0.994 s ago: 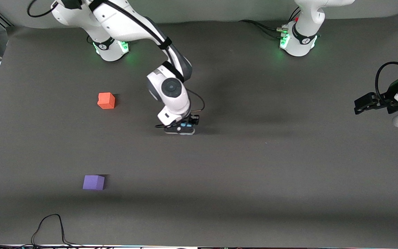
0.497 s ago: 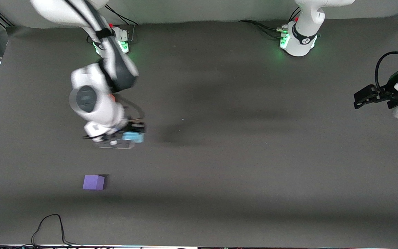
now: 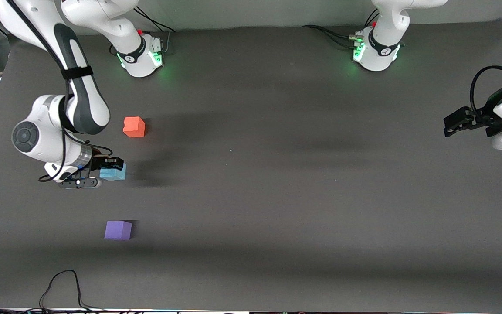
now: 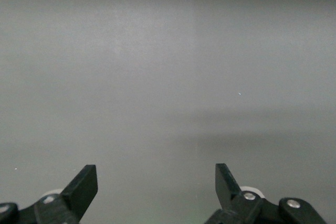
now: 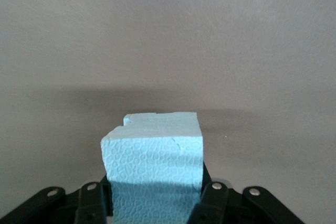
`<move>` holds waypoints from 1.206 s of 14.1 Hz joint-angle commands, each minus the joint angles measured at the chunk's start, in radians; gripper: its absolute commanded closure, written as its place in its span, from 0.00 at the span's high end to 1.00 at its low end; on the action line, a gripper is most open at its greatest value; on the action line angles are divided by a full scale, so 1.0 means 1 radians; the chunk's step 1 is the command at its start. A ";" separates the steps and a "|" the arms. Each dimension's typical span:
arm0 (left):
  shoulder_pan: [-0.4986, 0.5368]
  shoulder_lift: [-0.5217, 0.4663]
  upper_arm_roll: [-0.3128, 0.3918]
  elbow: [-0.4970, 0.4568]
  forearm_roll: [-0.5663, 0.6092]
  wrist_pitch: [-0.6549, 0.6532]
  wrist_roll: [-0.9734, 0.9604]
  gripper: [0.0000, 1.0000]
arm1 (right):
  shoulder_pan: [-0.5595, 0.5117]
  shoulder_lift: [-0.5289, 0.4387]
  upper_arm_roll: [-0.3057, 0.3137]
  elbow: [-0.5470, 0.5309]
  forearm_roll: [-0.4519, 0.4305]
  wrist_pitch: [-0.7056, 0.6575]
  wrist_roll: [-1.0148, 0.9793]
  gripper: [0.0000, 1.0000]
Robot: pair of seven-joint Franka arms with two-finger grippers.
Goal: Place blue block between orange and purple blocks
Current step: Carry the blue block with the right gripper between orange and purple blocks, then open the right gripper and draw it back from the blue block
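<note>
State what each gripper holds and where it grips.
The right gripper clamps the blue block by two opposite side faces. The left gripper waits open, holding nothing.

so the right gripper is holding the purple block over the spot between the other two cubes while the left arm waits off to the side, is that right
Not quite: the right gripper holds the blue block, not the purple one. The front view shows the purple block lying on the table, nearer the camera, and the orange block farther away; the right wrist view shows light blue foam between the fingers. The rest stands: the left gripper waits at its end of the table.
</note>
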 commanded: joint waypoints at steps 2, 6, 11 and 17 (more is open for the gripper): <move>0.010 -0.029 -0.009 -0.023 -0.005 -0.001 0.017 1.00 | 0.023 0.123 -0.002 0.002 0.127 0.119 -0.097 0.27; 0.010 -0.029 -0.008 -0.026 -0.016 -0.004 0.017 1.00 | 0.024 0.163 -0.002 0.002 0.191 0.142 -0.144 0.30; 0.007 -0.024 -0.008 -0.026 -0.022 -0.012 0.017 1.00 | 0.026 0.140 -0.002 0.002 0.202 0.122 -0.144 1.00; 0.011 -0.018 -0.006 -0.018 -0.025 -0.026 0.018 1.00 | 0.028 -0.096 -0.036 0.027 0.184 -0.044 -0.131 1.00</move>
